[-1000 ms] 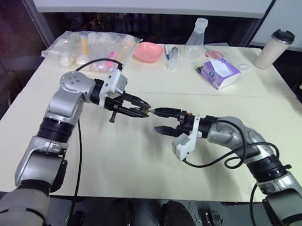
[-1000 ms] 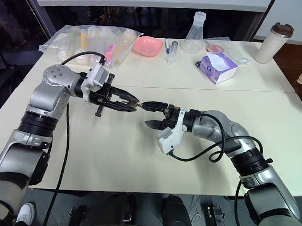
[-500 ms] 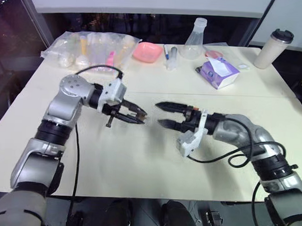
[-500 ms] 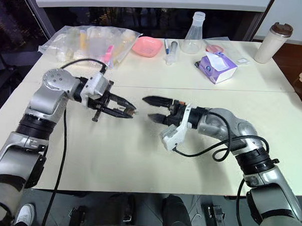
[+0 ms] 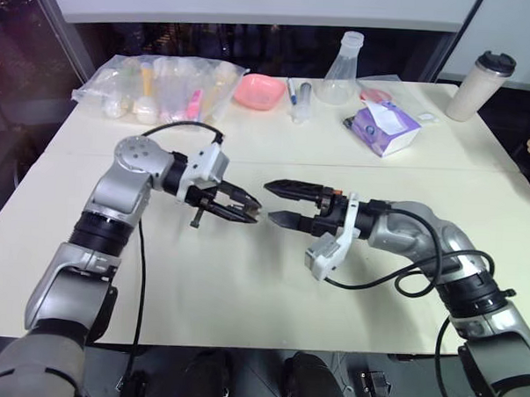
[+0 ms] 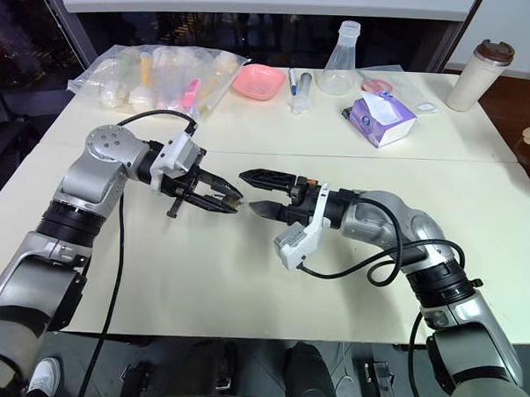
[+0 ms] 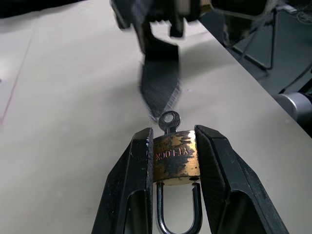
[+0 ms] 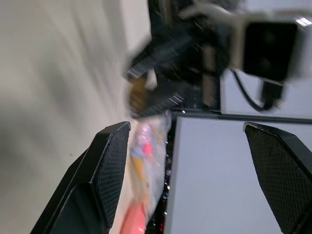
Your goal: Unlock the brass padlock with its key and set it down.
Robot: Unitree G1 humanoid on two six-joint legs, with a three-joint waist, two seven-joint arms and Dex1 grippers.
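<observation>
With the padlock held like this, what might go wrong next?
1. The left gripper pinches the padlock by its sides above the table; a push from the right gripper might slip it out.
2. The key is tiny and sticks out toward the open right gripper, so a closing grasp may miss it.
3. The shackle looks parted from the body on one side; further turning might be needless.

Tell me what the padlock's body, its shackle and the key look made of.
Brass padlock: the body looks like tarnished brass, yellowish with dark blotches and stamped lettering. Shackle: probably polished steel, a thin silvery loop. Key: dull grey metal, a round holed head.
</observation>
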